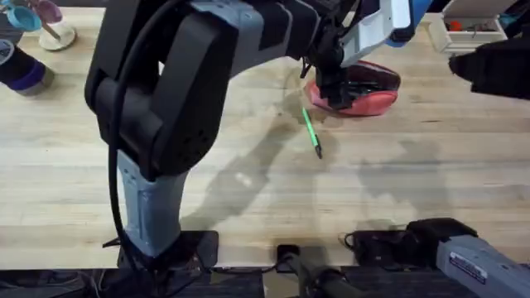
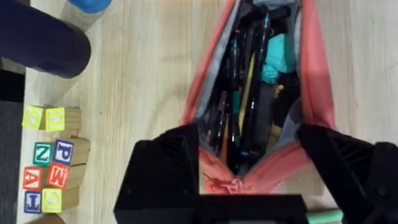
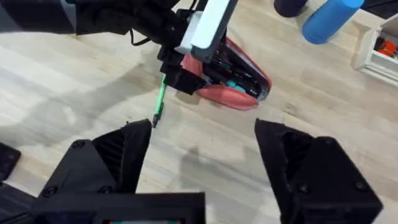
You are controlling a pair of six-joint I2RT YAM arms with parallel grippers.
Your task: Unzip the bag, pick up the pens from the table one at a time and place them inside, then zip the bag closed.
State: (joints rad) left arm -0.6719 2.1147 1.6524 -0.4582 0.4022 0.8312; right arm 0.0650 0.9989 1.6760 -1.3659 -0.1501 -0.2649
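Coral bag (image 1: 368, 93) at the desk's (image 1: 248, 182) far side, unzipped, soft and floppy; green pen (image 1: 311, 132) just beside it, light, stiff, slick, best pinched mid-barrel. Left gripper (image 2: 249, 155) spread wide astride the bag's end, gripping nothing; right gripper (image 3: 202, 162) wide open, empty.

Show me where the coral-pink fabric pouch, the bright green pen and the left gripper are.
coral-pink fabric pouch (image 1: 377, 99): overhead view, on its outer pink side.
bright green pen (image 1: 310, 130): overhead view, mid-barrel, on the table.
left gripper (image 2: 249, 163): left wrist view, midway between open fingertips.

Coral-pink bag (image 1: 368, 91) — bright green pen (image 1: 310, 131) — light-wood table (image 1: 248, 190)
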